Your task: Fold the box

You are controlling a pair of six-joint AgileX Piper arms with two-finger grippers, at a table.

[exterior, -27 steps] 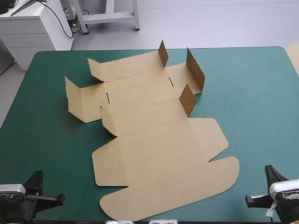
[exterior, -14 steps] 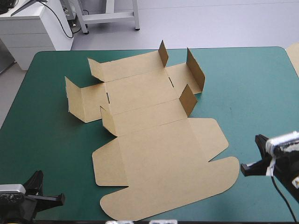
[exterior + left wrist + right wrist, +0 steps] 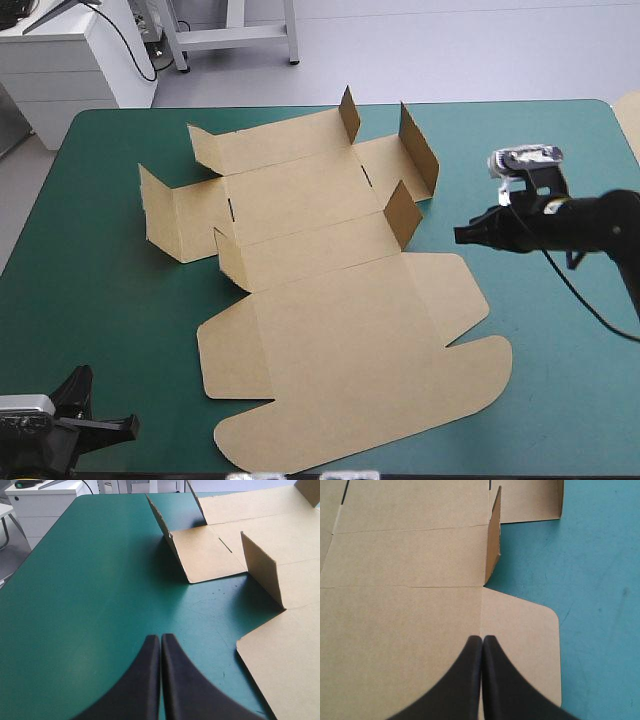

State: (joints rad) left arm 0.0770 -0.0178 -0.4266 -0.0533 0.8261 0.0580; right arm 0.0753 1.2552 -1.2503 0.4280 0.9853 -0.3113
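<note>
Brown box point(image 3: 340, 330) lies across the centre of the high view on the teal-green table point(image 3: 560, 400). Its large lid panel lies flat at lower centre, and several short flaps stand upright in the upper half. At centre right the right gripper point(image 3: 462, 236) hangs above the box's right side, fingers pressed together and empty, a rounded flap under its tips. At lower left the left gripper point(image 3: 130, 427) is likewise closed, clear of the board.
</note>
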